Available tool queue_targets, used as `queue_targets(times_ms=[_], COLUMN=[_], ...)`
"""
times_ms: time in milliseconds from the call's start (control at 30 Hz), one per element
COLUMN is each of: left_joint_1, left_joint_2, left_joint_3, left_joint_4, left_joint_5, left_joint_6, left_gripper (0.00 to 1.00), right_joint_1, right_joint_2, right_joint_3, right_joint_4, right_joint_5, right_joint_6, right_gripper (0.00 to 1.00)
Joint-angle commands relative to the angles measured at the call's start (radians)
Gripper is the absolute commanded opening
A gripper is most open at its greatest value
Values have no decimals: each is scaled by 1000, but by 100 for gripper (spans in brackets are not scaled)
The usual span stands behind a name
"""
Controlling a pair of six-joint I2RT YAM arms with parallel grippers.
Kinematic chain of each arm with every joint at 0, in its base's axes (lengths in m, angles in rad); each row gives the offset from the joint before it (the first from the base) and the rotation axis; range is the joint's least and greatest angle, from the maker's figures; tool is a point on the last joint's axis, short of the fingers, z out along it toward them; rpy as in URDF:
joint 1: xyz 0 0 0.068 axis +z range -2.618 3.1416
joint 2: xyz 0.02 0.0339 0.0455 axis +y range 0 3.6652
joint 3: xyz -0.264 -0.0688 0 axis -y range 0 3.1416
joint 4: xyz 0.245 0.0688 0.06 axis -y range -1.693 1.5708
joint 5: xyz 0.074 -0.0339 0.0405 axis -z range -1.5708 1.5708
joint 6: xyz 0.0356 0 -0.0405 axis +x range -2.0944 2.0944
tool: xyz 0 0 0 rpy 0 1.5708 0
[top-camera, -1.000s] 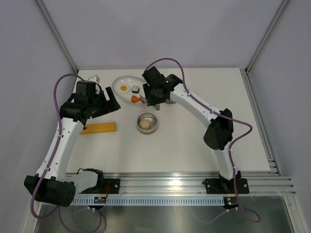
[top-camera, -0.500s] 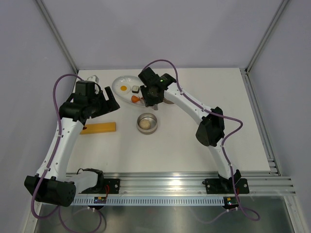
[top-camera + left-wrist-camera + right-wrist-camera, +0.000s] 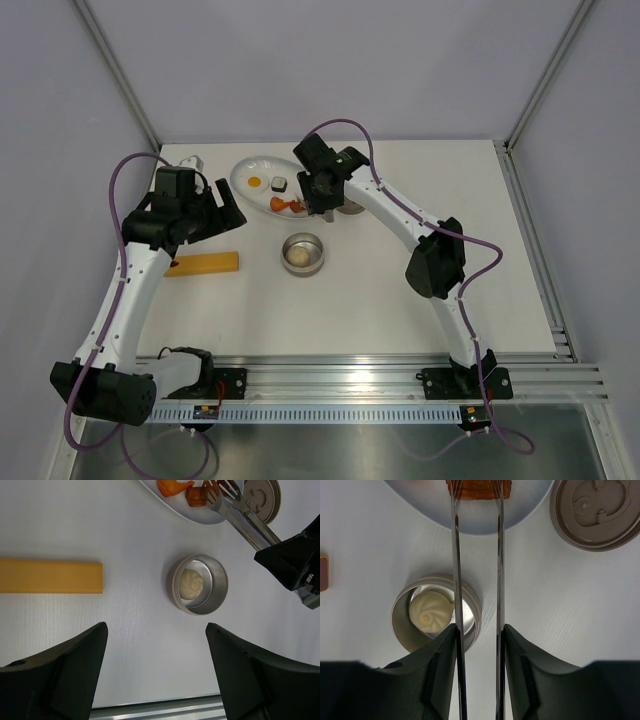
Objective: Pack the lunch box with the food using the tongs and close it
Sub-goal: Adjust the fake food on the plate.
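Note:
The lunch box, a small steel tin, stands open with the beige ball inside. Its grey-brown lid lies flat to the right of the white plate. My right gripper is shut on the tongs, one arm against each finger. The tong tips reach onto the plate's near edge, at the reddish-brown sausage; I cannot tell whether they pinch it. An orange chunk lies beside it. The fried egg and sushi roll sit further back on the plate. My left gripper hovers open and holds nothing.
A yellow block lies on the table left of the tin, below the left gripper. A small white object sits at the back left corner. The right arm stretches over the lid.
The right wrist swung slightly left, then back right, keeping the tongs over the plate's near edge. The left arm and the tin have not moved.

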Motion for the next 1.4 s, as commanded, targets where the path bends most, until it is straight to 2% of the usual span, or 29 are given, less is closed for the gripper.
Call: queue_targets(times_ms=[0, 200, 467, 933, 1100, 1367], left_joint_1=[7, 5, 5, 7, 7, 7], left_joint_2=[-17, -14, -17, -13, -17, -16], left_joint_3=[3, 2, 2, 5, -1, -6], left_joint_4=[30, 32, 32, 32, 30, 33], left_joint_5=[6, 14, 14, 18, 15, 18], left_joint_6=[5, 3, 5, 3, 5, 5], left_gripper=[84, 84, 84, 84, 84, 84], right_joint_1=[-8, -29, -75, -77, -75, -77], right_joint_2=[-22, -22, -10, -36, -42, -72], right_joint_3=[21, 29, 57, 58, 80, 66], right_joint_4=[1, -5, 11, 12, -20, 17], right_joint_5=[22, 32, -31, -36, -34, -24], right_joint_6=[-21, -27, -45, -111, -193, -231], right_gripper=[48, 48, 49, 49, 50, 50])
